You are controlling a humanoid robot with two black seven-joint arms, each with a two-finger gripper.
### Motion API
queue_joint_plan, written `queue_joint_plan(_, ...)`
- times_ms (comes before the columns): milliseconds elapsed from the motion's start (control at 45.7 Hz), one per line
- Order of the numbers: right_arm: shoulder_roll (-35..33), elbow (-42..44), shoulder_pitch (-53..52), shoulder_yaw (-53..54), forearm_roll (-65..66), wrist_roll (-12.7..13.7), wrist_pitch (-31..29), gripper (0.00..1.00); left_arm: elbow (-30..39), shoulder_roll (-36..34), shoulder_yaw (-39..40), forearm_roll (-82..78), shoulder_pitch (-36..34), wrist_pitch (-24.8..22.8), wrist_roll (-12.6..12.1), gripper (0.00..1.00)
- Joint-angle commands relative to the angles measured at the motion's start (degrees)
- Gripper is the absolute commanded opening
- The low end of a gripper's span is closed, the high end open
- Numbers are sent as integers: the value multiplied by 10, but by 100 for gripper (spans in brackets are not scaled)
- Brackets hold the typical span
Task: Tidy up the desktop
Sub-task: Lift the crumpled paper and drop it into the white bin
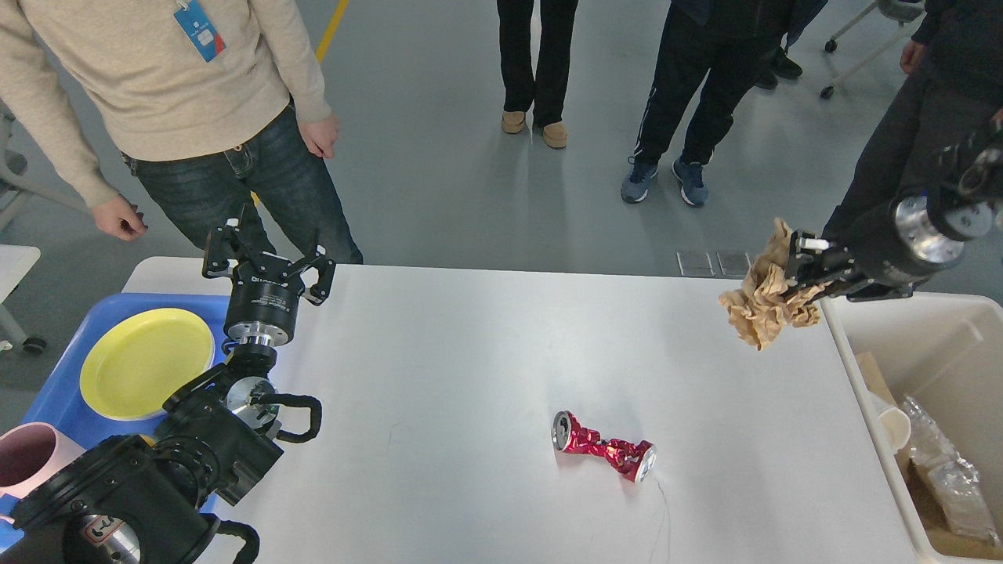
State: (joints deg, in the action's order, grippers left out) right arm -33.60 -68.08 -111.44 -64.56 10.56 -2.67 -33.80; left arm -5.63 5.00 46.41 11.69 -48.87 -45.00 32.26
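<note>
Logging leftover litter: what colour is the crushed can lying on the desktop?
Shiny red with silver ends; the crushed can shows clearly in the head view.

My left arm comes in from 7 o'clock, forearm running up toward 12, wrist straight. My left gripper (pixel 268 249) points to 12, jaws spread wide, nothing between them. My right arm enters from 3 o'clock, high at the right edge, silver wrist ring showing, forearm aimed toward 9. My right gripper (pixel 801 270) is raised, pointing to about 8 o'clock, fingers clamped on the crumpled brown paper (pixel 762 294), which hangs off the fingertips.
</note>
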Motion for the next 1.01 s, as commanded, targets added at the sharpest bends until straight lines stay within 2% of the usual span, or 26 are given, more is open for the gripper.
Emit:
queue_joint_plan(0, -31, 1, -76, 0, 19, 0, -49, 0, 0, 0, 0, 0, 0, 0, 0, 96)
queue_joint_plan(175, -44, 7, -106, 0, 24, 1, -63, 0, 0, 1, 0, 1, 0, 0, 0, 96)
queue_joint_plan(306, -44, 36, -80, -3, 33, 1, -39, 0, 0, 0, 0, 1, 0, 0, 0, 96)
queue_joint_plan(525, -45, 187, 115, 0, 25, 1, 117, 0, 0, 0, 0, 1, 0, 0, 0, 96)
queue_joint_plan(700, -65, 276, 268, 23, 23, 0, 217, 0, 0, 0, 0, 1, 0, 0, 0, 96)
queue_joint_plan(854, -82, 313, 392, 98, 24, 0, 287, 0, 0, 0, 0, 1, 0, 0, 0, 96)
queue_joint_plan(985, -74, 384, 493, 136, 24, 0, 320, 0, 0, 0, 0, 1, 0, 0, 0, 96)
